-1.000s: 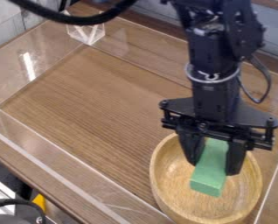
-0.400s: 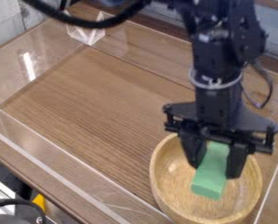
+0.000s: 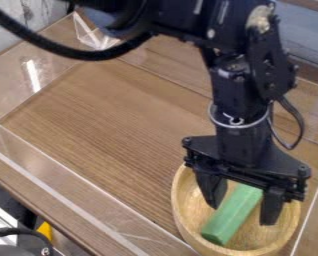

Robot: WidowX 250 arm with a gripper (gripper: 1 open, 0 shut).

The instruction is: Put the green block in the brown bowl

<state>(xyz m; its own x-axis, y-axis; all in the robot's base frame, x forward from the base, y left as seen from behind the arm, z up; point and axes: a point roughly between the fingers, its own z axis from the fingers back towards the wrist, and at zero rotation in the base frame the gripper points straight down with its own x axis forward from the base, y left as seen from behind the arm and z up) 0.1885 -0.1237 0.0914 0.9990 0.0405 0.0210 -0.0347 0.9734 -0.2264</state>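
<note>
A black robot arm reaches down over a round, light wooden bowl (image 3: 190, 215) at the lower right of a brown wooden worktop (image 3: 108, 125). The robot's hand (image 3: 238, 205) is spread wide above the bowl, its fingers apart and holding nothing. Between them, as the camera sees it, the long green block (image 3: 230, 216) lies inside the bowl, slanting, its upper end partly hidden by the hand.

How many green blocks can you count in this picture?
1: the green block lies in the brown bowl, below the jaws. The arm could hide others.
</note>
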